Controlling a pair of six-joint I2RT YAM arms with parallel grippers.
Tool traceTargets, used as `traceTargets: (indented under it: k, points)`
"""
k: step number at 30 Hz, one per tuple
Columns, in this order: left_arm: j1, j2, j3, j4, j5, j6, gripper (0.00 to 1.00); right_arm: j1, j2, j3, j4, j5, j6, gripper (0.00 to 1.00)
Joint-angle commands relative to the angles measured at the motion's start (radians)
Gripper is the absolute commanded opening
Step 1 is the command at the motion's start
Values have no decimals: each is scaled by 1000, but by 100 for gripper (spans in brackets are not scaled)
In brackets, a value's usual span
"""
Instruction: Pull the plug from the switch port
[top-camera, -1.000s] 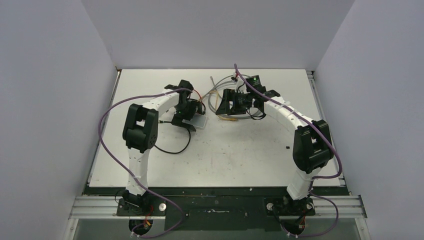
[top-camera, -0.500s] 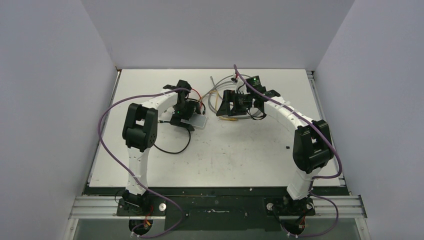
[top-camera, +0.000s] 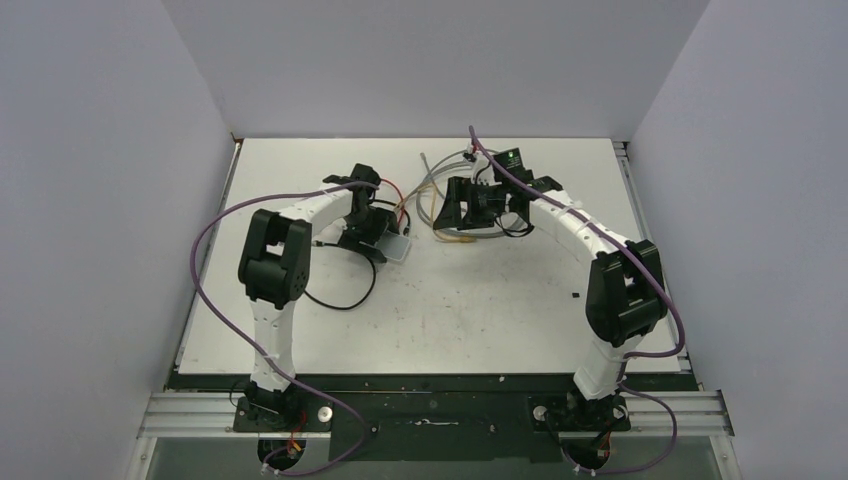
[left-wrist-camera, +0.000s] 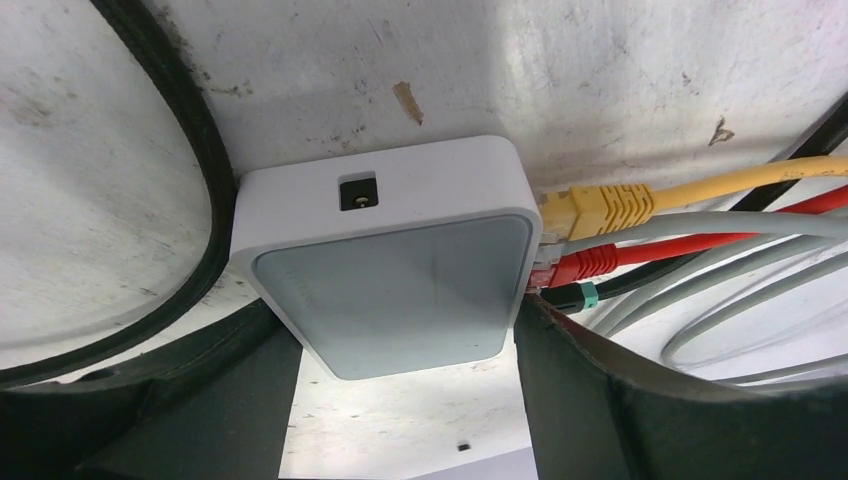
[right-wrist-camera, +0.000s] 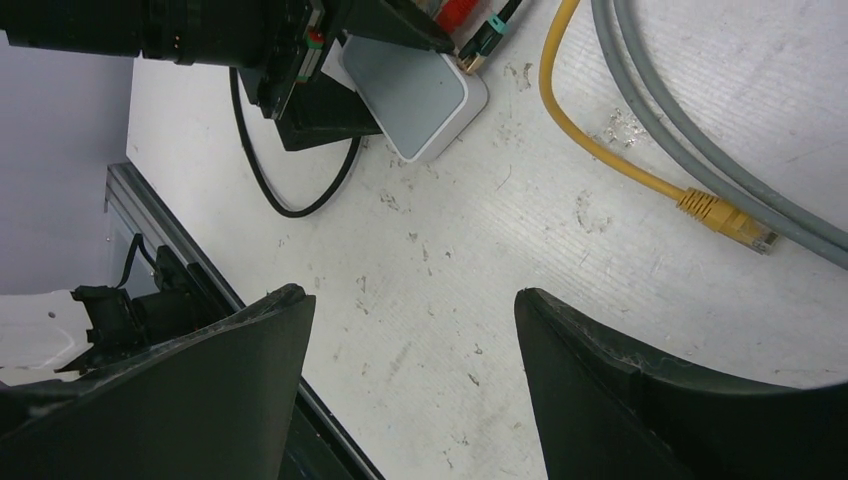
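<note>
Locate the switch (left-wrist-camera: 390, 290) on the table (top-camera: 480, 320), left of centre and toward the far side. It sits between the fingers of the left gripper (left-wrist-camera: 395, 318), which is clamped on it: one finger (left-wrist-camera: 640, 400) bears on the socket edge just below the plugs, the other on the opposite edge.

In the left wrist view, four connectors sit in the sockets along the right edge:
- a yellow plug (left-wrist-camera: 592, 208)
- a grey cable's plug
- a red plug (left-wrist-camera: 585, 262) below it
- a black plug (left-wrist-camera: 568, 296) with a green band

Grey cables (left-wrist-camera: 720, 300) run alongside them. A black cable (left-wrist-camera: 195, 200) curves past the other side of the switch.

Note that the right gripper (right-wrist-camera: 405, 310) is spread wide and holds nothing. It hangs above the table, to the right of the switch and apart from it. A loose yellow connector (right-wrist-camera: 728, 218) lies flat on the table near that gripper, its end free
</note>
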Motion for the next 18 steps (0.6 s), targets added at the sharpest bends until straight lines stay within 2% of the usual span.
traceTargets:
  k: [1, 7, 10, 18]
  points:
    - [-6, -59, -22, -15, -59, 131, 56, -19, -35, 66, 0, -5, -8, 75]
    - [-20, -75, -30, -29, -42, 367, 53, -45, -60, 80, -8, -7, 4, 77]
    - [-29, -79, -54, -41, -23, 492, 48, -61, -65, 82, -20, -7, 2, 77]
    - [-111, -113, -104, -72, -91, 722, 46, -82, -76, 72, -42, -10, -17, 78]
